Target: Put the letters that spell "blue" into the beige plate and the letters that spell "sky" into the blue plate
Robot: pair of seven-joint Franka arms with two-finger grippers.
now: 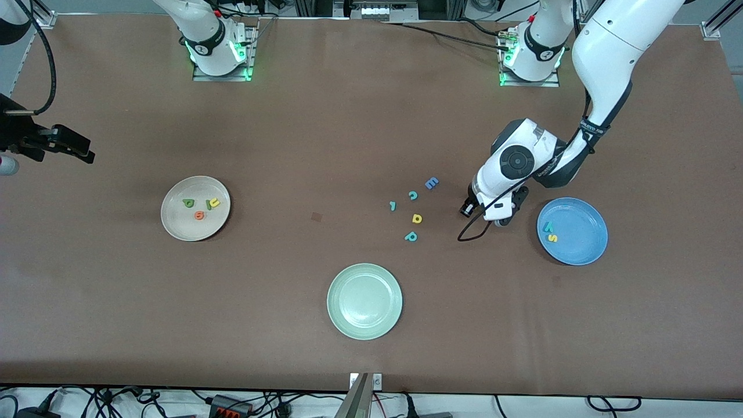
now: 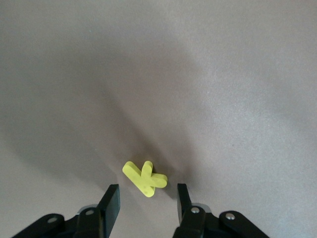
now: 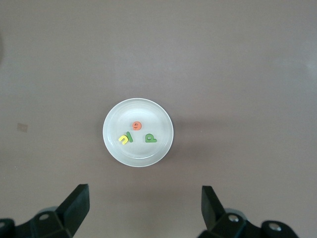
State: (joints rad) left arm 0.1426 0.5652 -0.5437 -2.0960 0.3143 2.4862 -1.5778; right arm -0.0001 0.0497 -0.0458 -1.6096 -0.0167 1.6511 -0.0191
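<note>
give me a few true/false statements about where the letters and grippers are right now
1. The beige plate holds four letters. True: the green b, green l, yellow u and orange e.
2. The blue plate holds three letters. False: only the teal y and yellow s.
3. The yellow k lies on the table just ahead of the left gripper, not gripped. True.
4. The pale green plate holds a letter. False: nothing lies in it.
5. The right gripper is shut. False: its fingers are wide apart.
</note>
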